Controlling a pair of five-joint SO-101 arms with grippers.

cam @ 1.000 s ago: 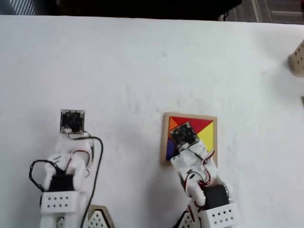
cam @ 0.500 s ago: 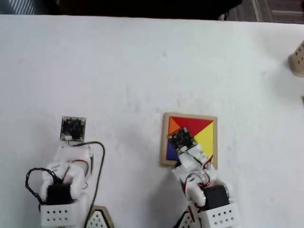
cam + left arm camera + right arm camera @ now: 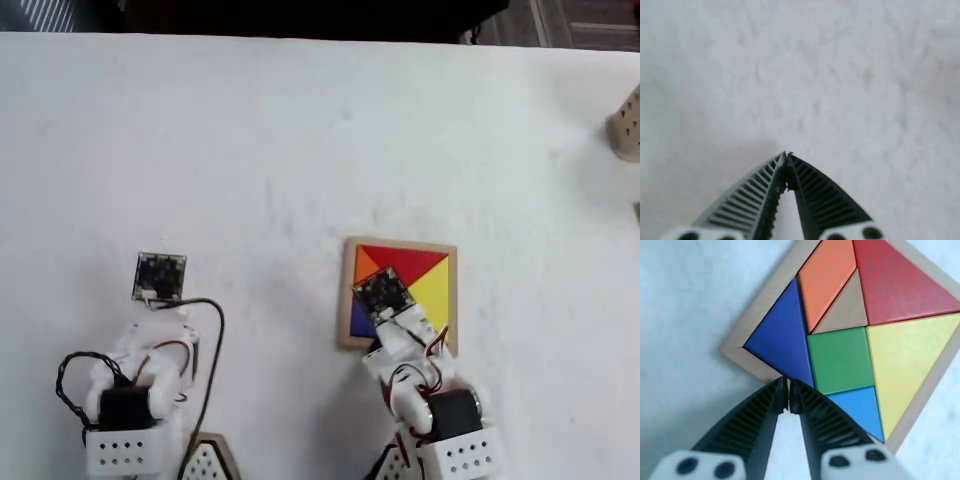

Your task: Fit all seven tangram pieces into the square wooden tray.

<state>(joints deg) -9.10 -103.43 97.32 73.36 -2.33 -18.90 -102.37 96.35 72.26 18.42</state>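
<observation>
R gripper (image 3: pixel 788 390): jaws pressed together, nothing btwn them, tips over the tray (image 3: pixel 765 305) rim, just beside the dark blue triangle (image 3: pixel 782 340)'s corner. Tray lies straight ahead of them, corner-on; it's square, so no long axis. Six of seven pcs look seated flush, incl. green square (image 3: pixel 840 360) mid-tray. Task not done yet, next move likely just a lift-off. L gripper (image 3: pixel 786 165): jaws closed too, empty, well apart from tray over bare white table (image 3: pixel 300 130). R arm far nearer.
</observation>
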